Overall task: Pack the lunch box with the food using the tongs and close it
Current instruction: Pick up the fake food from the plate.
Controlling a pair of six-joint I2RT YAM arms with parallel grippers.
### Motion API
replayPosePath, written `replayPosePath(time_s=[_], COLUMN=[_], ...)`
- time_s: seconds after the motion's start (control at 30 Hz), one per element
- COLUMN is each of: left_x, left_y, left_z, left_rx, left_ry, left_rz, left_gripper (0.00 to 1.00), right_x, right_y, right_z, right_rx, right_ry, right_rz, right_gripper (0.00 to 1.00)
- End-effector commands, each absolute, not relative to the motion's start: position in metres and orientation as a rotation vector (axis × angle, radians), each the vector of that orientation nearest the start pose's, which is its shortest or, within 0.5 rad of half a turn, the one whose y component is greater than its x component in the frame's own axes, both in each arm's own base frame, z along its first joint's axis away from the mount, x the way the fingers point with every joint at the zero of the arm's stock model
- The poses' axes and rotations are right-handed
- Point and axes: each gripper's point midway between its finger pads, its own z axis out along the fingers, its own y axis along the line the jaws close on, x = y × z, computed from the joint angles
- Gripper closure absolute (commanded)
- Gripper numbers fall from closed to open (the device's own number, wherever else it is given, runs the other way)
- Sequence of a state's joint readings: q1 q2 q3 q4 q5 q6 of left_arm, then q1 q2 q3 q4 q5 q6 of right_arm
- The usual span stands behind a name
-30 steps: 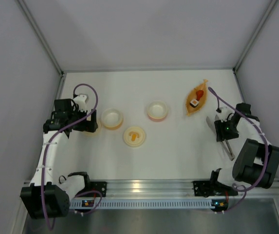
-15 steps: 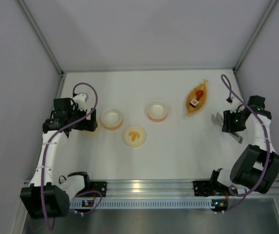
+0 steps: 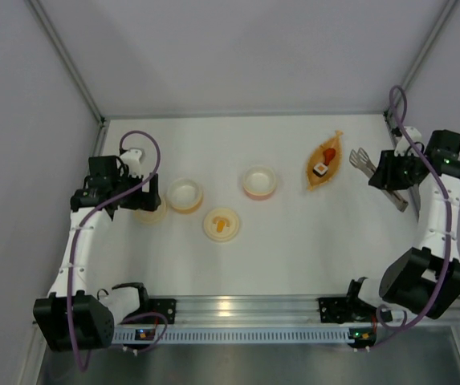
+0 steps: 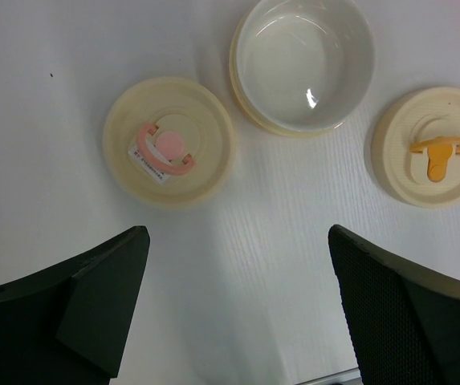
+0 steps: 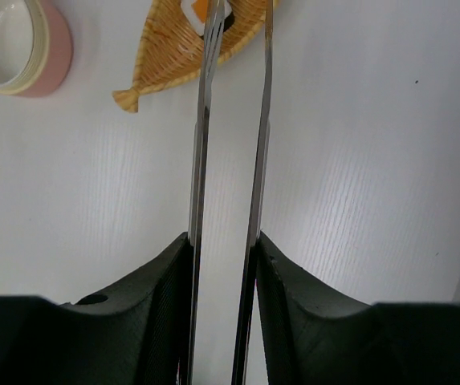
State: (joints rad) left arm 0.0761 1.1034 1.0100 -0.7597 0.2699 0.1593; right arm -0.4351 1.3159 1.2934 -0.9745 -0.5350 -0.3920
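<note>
Right gripper point(image 5: 223, 245): I have it clamped on the tongs point(image 5: 201, 120), with the tips pointing at the leaf dish point(image 3: 314, 181).
Left gripper point(image 4: 234, 249): spread wide and holding nothing, over the pink-handled lid point(image 4: 169, 152).
Food: the sushi roll point(image 3: 320, 169) and red piece point(image 3: 329, 153) are lying in the dish.

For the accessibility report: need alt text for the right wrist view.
The right gripper holds silver tongs between its fingers, the two arms running up the frame toward an orange leaf-shaped dish at the top edge. A pink bowl sits at top left on the white table.
</note>
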Motion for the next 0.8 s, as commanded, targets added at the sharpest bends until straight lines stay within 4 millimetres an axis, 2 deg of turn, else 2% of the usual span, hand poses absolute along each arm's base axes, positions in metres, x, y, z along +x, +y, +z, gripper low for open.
replayPosePath(time_s=[0.0,0.13,0.3,0.43,0.53,0.77], left_x=[0.295,0.298,0.297,0.299,0.301,0.305], left_y=[-0.020,-0.019,-0.019,-0.021,-0.022,-0.024], left_z=[0.186,0.181,0.175,0.177,0.178,0.179], left_rx=[0.223,0.227,0.229,0.223,0.225,0.227], left_ry=[2.325,2.334,2.342,2.337,2.337,2.336], left_rz=[-0.222,-0.216,-0.221,-0.235,-0.241,-0.259], left_gripper=[0.02,0.02,0.02,0.02,0.02,0.02], right_x=[0.308,0.323,0.338,0.349,0.358,0.371], right_y=[-0.041,-0.029,-0.014,-0.014,-0.011,-0.010], right_z=[0.232,0.228,0.209,0.199,0.191,0.181], right_rx=[-0.133,-0.182,-0.291,-0.341,-0.396,-0.456], right_ry=[2.342,2.353,2.398,2.426,2.450,2.470], right_rz=[0.382,0.393,0.432,0.437,0.462,0.463], right_gripper=[0.65,0.64,0.62,0.60,0.55,0.53])
